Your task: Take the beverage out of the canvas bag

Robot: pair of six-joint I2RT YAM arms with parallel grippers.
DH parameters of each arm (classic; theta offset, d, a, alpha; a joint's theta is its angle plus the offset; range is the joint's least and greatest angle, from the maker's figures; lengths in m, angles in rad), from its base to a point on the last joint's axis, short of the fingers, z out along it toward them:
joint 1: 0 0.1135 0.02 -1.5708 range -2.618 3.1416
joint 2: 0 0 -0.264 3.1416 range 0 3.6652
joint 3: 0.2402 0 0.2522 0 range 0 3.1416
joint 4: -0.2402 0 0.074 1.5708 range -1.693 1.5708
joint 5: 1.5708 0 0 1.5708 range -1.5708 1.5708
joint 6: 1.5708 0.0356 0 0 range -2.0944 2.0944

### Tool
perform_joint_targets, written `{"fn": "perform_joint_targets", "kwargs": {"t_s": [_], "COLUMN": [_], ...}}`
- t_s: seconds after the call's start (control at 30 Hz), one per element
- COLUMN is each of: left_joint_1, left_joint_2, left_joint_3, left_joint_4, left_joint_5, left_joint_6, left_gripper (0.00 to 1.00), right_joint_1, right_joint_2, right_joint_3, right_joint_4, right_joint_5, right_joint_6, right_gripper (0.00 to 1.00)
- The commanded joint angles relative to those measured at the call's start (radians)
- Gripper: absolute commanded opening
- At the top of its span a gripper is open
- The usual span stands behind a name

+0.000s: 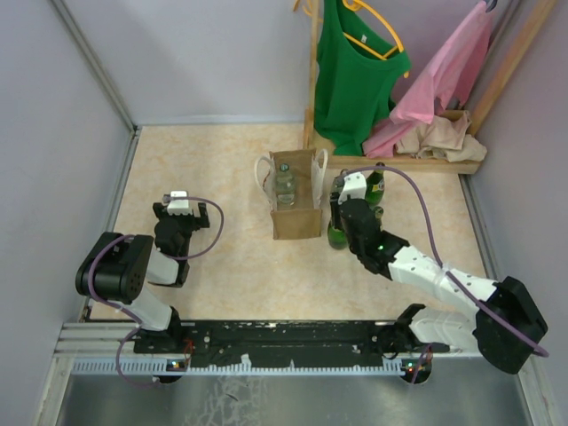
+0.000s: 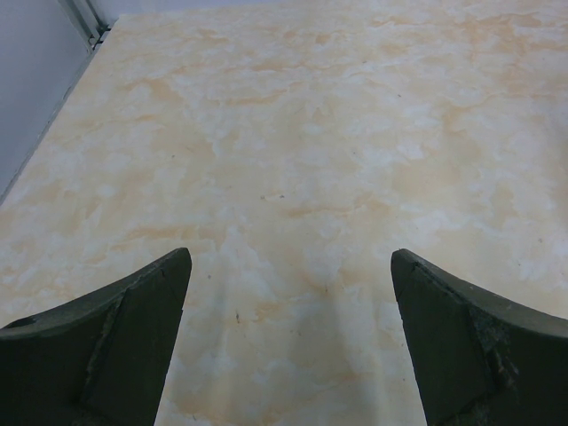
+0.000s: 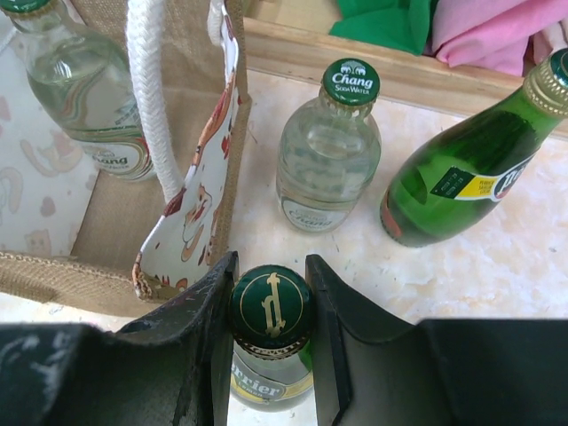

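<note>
1. Marbled table (image 1: pixel 204 169) carries the canvas bag (image 1: pixel 295 217), with one clear bottle (image 1: pixel 284 186) inside it.
2. Right gripper (image 3: pixel 271 268) pinches a green bottle (image 3: pixel 271 306) by its cap, just beside the bag; it should stand firm before letting go.
3. Left gripper (image 2: pixel 291 259) hangs wide open, empty.

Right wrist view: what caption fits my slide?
Right end effector grips a green glass bottle by its cap beside the tan canvas bag.
</note>
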Motion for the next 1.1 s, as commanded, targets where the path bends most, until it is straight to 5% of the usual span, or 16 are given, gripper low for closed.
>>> {"fn": "perform_joint_targets", "kwargs": {"t_s": [0.0, 0.33, 0.4, 0.47, 0.67, 1.07], "left_joint_1": [0.004, 0.005, 0.005, 0.005, 0.005, 0.004], "left_joint_2": [-0.001, 0.0, 0.0, 0.0, 0.0, 0.0], "left_joint_3": [0.012, 0.012, 0.012, 0.012, 0.012, 0.012], "left_joint_4": [0.013, 0.013, 0.013, 0.013, 0.013, 0.013], "left_joint_5": [0.009, 0.009, 0.009, 0.009, 0.01, 0.009], "left_joint_6": [-0.007, -0.008, -0.008, -0.009, -0.008, -0.008], "left_gripper": [1.0, 1.0, 1.0, 1.0, 1.0, 1.0], "right_joint_1": [-0.005, -0.005, -0.006, -0.006, -0.006, -0.003], "right_joint_2": [-0.012, -0.011, -0.016, -0.022, -0.03, -0.034], "right_joint_3": [0.007, -0.028, -0.032, -0.036, -0.026, 0.197], "right_joint_4": [0.269, 0.316, 0.307, 0.293, 0.258, 0.212], "right_joint_5": [0.022, 0.045, 0.046, 0.048, 0.069, 0.041], "right_joint_6": [-0.001, -0.03, -0.027, -0.027, -0.032, -0.155], "right_gripper": [0.0, 0.0, 0.14, 0.38, 0.78, 0.8]}}
